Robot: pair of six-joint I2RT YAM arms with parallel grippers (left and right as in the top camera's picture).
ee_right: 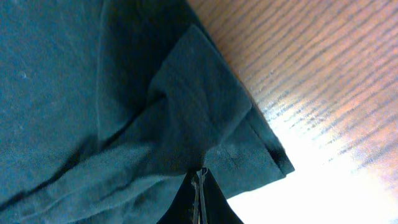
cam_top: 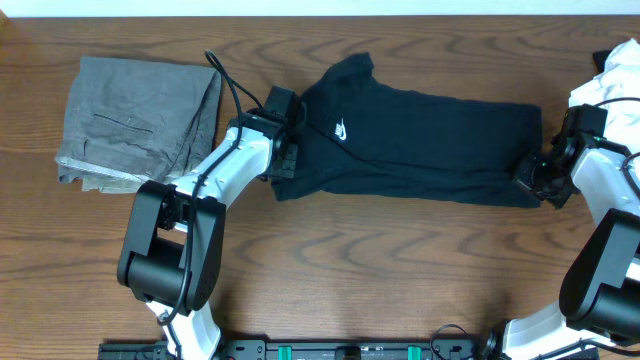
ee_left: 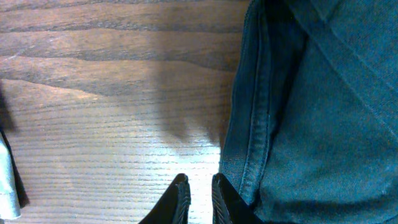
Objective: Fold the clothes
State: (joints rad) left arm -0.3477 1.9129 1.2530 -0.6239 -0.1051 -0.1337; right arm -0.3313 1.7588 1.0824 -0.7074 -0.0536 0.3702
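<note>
Grey trousers (cam_top: pixel 135 120) lie folded at the left of the desk (cam_top: pixel 350 270). The black T-shirt (cam_top: pixel 420 135) lies mid-desk, half-folded. The left claw (ee_left: pixel 198 183) is nearly together, its grip unclear; the right claw (ee_right: pixel 199 180) is closed at the hem. A white garment (cam_top: pixel 610 85) waits.

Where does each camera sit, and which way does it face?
Overhead: fixed above the table, facing straight down on black T-shirt, grey trousers, white garment; both arms, left hand, right hand show.
Left wrist: on the left arm, facing past its fingertips to the T-shirt's seamed edge.
Right wrist: on the right arm, facing past its shut fingertips to a shirt corner.
Shared: all show T-shirt and table.
</note>
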